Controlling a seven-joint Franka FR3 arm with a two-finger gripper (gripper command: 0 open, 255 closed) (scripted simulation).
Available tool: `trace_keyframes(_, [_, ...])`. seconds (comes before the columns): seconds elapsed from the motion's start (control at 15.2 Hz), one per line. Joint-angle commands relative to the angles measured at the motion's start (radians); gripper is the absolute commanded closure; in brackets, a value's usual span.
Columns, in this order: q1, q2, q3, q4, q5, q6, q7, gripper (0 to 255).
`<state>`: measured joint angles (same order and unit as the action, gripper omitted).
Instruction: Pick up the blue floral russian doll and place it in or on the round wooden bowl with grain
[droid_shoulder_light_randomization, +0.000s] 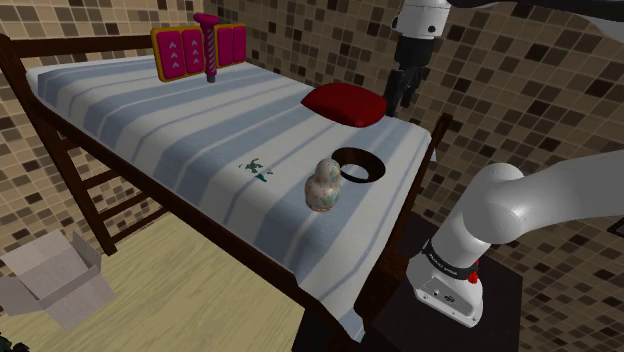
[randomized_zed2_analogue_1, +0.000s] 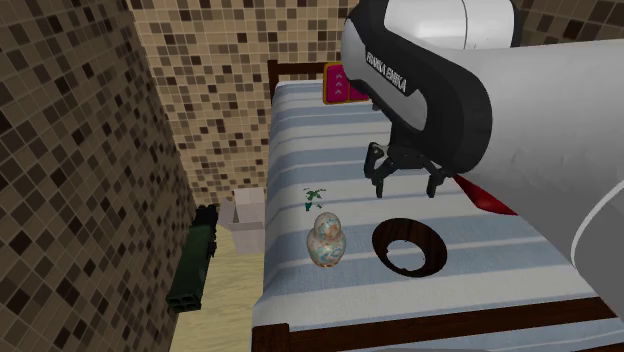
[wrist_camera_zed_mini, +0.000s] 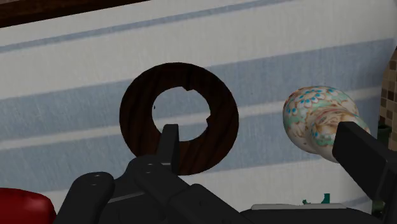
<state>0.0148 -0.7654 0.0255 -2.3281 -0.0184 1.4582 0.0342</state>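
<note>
Your claw (randomized_zed2_analogue_1: 405, 188) hangs wide open above the striped bed (droid_shoulder_light_randomization: 150, 110), holding nothing. The doll (randomized_zed2_analogue_1: 327, 240) stands upright just beside the dark ring-shaped bowl (randomized_zed2_analogue_1: 410, 232), not touching it.

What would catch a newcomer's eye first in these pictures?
Probably the pale floral doll standing upright on the blue-and-white striped bed cover, with the dark ring-shaped bowl lying close beside it. The black claw hangs open over the bed near them. A red cushion lies further up the bed, past the bowl.
</note>
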Motion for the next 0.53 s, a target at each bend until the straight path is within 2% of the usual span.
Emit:
trace_keyframes(0.0, [0.0,0.0,0.0,0.0,0.0,0.0,0.0,0])
trace_keyframes(0.46, [0.008,0.107,0.088,-0.076,0.138,0.182,0.191,0])
